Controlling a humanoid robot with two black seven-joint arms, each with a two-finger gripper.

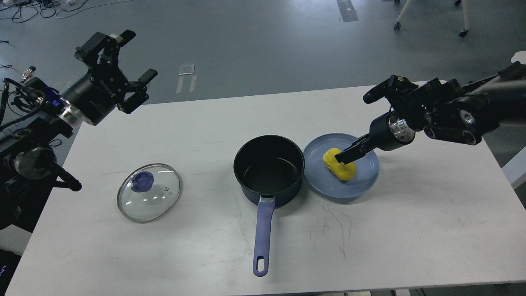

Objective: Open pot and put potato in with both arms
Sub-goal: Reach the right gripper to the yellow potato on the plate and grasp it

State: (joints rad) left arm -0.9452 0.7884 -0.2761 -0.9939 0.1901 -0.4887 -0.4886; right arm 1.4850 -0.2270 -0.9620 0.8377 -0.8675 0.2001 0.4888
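The dark pot (269, 169) stands open and empty at the table's middle, its purple handle (263, 236) pointing toward me. Its glass lid (148, 192) with a blue knob lies flat on the table to the left. The yellow potato (341, 167) lies on the blue plate (365, 181) just right of the pot. My right gripper (344, 156) reaches down from the right, its dark fingertips at the potato's top. The fingers are seen edge-on, so I cannot tell whether they grip it. My left gripper (137, 57) is open and empty, high above the table's far left corner.
The white table (411, 230) carries only the pot, lid and plate. The plate touches the pot's right side. Grey floor with cables and chair legs lies beyond the far edge.
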